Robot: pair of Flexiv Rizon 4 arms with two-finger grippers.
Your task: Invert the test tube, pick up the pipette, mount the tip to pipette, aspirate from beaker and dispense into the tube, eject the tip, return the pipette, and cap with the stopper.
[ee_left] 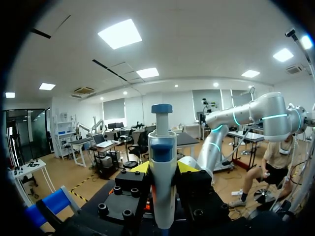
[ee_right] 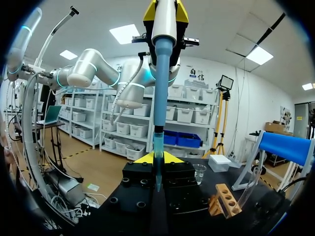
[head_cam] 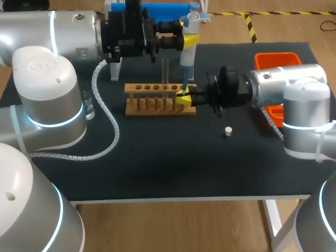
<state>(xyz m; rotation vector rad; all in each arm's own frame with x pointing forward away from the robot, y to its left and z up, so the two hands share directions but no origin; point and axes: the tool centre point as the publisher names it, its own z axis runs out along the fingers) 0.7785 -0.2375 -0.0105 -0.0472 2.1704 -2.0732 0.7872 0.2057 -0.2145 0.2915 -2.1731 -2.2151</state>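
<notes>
My left gripper (head_cam: 191,40) is shut on the blue-and-white pipette (head_cam: 189,50) and holds it upright above the right end of the wooden rack (head_cam: 157,101). In the left wrist view the pipette (ee_left: 162,162) stands between the yellow fingers (ee_left: 140,167). My right gripper (head_cam: 184,97) is shut on the thin pipette tip (ee_right: 158,147), right under the pipette's shaft (ee_right: 162,78). A clear test tube (head_cam: 165,73) stands upright in the rack. The white stopper (head_cam: 228,131) lies on the mat in front of my right arm. A glass beaker (head_cam: 88,108) sits at the left, by my left arm.
An orange bin (head_cam: 278,59) stands at the back right, partly behind my right arm. The blue pipette stand (head_cam: 157,10) is at the back, its white leg (head_cam: 114,68) left of the rack. Beaker (ee_right: 199,173) and rack (ee_right: 225,199) lie ahead of the right gripper.
</notes>
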